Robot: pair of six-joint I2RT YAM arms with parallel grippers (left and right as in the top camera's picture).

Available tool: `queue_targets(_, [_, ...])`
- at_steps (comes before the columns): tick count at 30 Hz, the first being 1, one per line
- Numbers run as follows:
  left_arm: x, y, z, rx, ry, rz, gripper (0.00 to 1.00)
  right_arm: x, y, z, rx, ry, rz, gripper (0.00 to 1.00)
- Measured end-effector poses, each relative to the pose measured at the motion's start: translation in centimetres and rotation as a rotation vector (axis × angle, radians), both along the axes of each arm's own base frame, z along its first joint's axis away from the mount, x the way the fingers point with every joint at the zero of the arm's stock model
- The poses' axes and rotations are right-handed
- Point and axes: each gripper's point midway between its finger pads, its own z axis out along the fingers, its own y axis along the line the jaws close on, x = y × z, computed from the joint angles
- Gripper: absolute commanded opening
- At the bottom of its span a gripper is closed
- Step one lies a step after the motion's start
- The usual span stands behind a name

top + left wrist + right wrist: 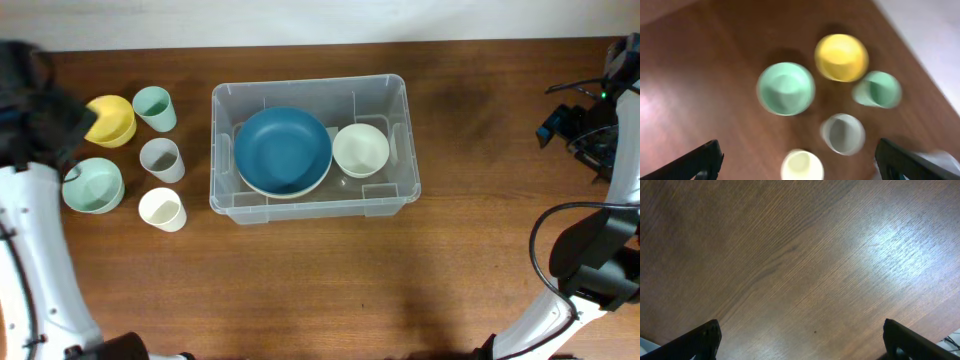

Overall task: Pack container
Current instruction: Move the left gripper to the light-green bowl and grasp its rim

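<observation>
Both wide and empty: left gripper [797, 150] over the cups [842, 132] at the table's [300, 290] left end, right gripper [801, 325] over its right edge, so pinch one rim squarely, then cross to the container [300, 88] mid-table.

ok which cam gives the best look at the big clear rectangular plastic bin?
Overhead: the whole clear rectangular plastic bin shows, rim to rim, with a blue bowl and a cream bowl inside. Left wrist catches at most a blurred clear edge at bottom right; right wrist shows only the wooden table.
</observation>
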Motion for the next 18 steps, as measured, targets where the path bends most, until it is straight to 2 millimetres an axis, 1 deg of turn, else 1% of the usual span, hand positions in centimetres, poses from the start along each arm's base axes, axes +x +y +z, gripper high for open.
queue_targets(1, [-0.6,1.4,-1.0,-0.020,0.011,0.046,0.99,0.0,0.0,0.0,0.000,0.000,0.000,0.99])
queue_targets(2, [-1.1,2.3,-1.8,-0.033,0.023,0.077,0.99,0.0,0.0,0.0,0.000,0.000,0.000,0.99])
queue_targets(4, [-2.0,4.3,-4.5,-0.071,0.054,0.146,0.99,0.0,0.0,0.0,0.000,0.000,0.000,0.99])
queue_targets(6, [-2.2,5.2,-6.9,-0.111,0.087,0.173,0.99,0.0,0.0,0.0,0.000,0.000,0.000,0.99])
queue_targets(7, [-2.4,5.6,-9.3,-0.157,0.125,0.187,0.99,0.0,0.0,0.0,0.000,0.000,0.000,0.99])
queue_targets(8, [-2.7,5.9,-11.3,-0.195,0.158,0.198,0.99,0.0,0.0,0.0,0.000,0.000,0.000,0.99])
queue_targets(11, [-2.9,6.4,-15.7,-0.273,0.225,0.219,0.99,0.0,0.0,0.0,0.000,0.000,0.000,0.99])
queue_targets(14, [-3.1,6.7,-19.0,-0.325,0.284,0.234,0.98,0.0,0.0,0.0,0.000,0.000,0.000,0.99])
queue_targets(16, [-3.1,6.8,-20.6,-0.349,0.314,0.241,0.98,0.0,0.0,0.0,0.000,0.000,0.000,0.99])
queue_targets(18, [-2.8,7.0,-21.7,-0.357,0.324,0.242,0.91,0.0,0.0,0.0,0.000,0.000,0.000,0.99])
